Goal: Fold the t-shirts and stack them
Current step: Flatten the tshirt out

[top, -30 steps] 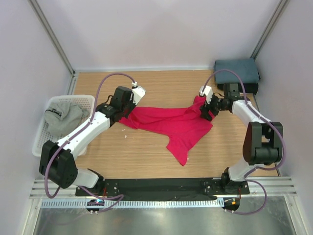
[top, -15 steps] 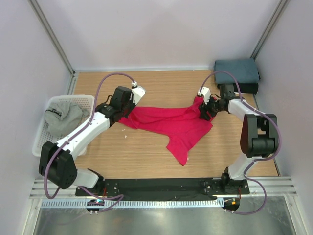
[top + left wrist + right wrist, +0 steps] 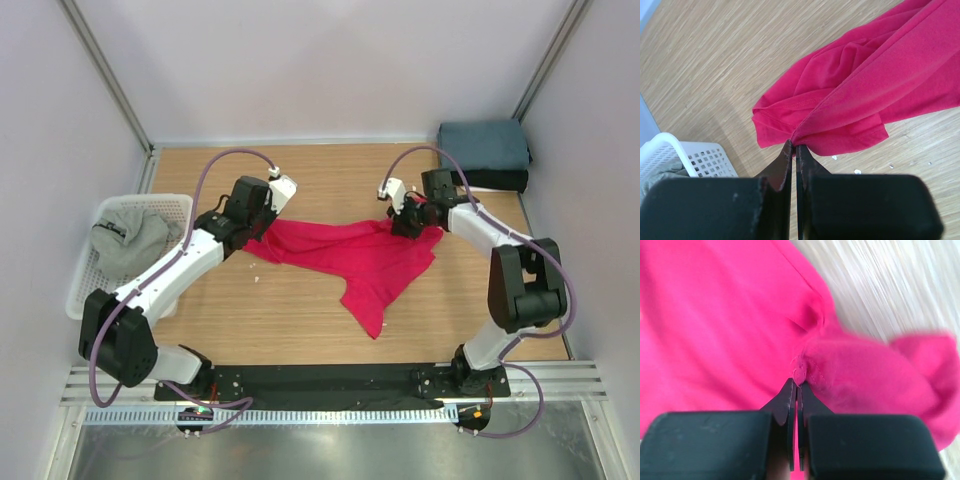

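Note:
A crimson-red t-shirt [image 3: 365,255] lies crumpled across the middle of the wooden table, one part trailing toward the near edge. My left gripper [image 3: 252,240] is shut on its left hem [image 3: 795,140], the cloth bunching at the fingertips. At the shirt's far right end my right gripper [image 3: 408,226] is shut on a small pinch of red cloth [image 3: 799,375]. A light grey t-shirt [image 3: 128,240] sits in the white basket [image 3: 85,295] at the left. A slate-blue t-shirt [image 3: 484,146] lies folded on a black one [image 3: 500,180] in the back right corner.
The basket's mesh corner [image 3: 700,157] shows beside my left gripper. Small white specks [image 3: 857,171] lie on the wood near the red hem. Grey walls close in the table on three sides.
My right gripper moved left toward the table's middle while open, then closed on the red shirt's right end. The left arm has not moved.

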You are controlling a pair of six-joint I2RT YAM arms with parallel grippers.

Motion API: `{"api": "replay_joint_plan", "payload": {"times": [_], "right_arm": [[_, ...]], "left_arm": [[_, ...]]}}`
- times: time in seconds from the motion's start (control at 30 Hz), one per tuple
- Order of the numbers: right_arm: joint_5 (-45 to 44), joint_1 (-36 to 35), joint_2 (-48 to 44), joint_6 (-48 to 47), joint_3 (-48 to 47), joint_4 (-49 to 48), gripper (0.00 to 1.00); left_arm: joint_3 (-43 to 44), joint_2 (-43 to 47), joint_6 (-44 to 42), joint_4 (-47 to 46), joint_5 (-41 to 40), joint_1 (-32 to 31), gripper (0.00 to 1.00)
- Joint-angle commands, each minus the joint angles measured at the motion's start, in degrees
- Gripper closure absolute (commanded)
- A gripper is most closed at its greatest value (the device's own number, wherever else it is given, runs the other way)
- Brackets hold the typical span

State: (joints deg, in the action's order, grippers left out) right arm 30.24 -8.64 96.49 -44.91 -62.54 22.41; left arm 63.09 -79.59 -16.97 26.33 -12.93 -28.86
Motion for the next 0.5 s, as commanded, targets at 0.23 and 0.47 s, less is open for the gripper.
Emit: {"api": "replay_joint_plan", "payload": {"times": [0.23,0.47], "right_arm": [[6.69,-7.26,-0.26,15.9,-12.33,0.0,0.5],[-5.97,-3.93,-6.83,5.53,-1.37,-9.57,0.24]], "left_arm": [[0.54,1.63,0.62,-2.6,1.15,0.12,1.0],[0.46,2.95,0.89,-1.72,1.42,0.12,1.0]]}}
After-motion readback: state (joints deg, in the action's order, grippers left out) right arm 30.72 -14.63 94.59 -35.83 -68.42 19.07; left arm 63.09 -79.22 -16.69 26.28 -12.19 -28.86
